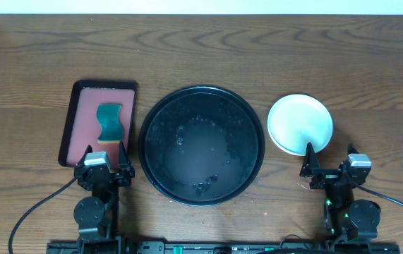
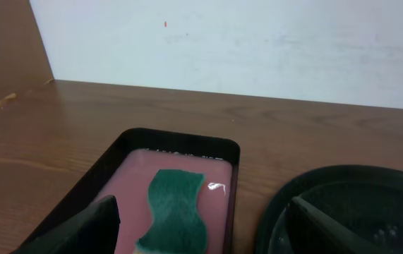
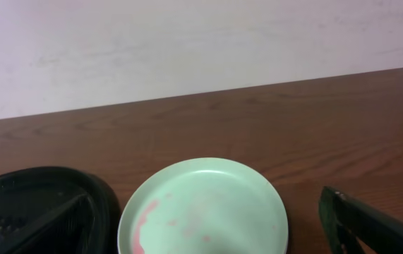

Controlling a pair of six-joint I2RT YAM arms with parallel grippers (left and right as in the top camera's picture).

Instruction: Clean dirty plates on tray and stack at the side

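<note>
The round black tray (image 1: pixel 202 89) sits mid-table with only water droplets in it; its rim also shows in the left wrist view (image 2: pixel 342 176) and the right wrist view (image 3: pixel 39 176). One pale mint plate (image 1: pixel 300 123) lies on the wood to the tray's right. Faint pink smears mark its left half (image 3: pixel 208 208); I cannot tell whether other plates lie under it. My right gripper (image 1: pixel 328 154) stands open just in front of the plate, empty (image 3: pixel 208 233). My left gripper (image 1: pixel 105 152) is open at the near end of the red tray, nothing between its fingers (image 2: pixel 201 226).
A red rectangular tray (image 1: pixel 81 120) with a dark rim (image 2: pixel 180 134) lies left of the black tray. A green wavy sponge (image 1: pixel 109 121) rests in it (image 2: pixel 176 208). A pale wall bounds the table's far edge.
</note>
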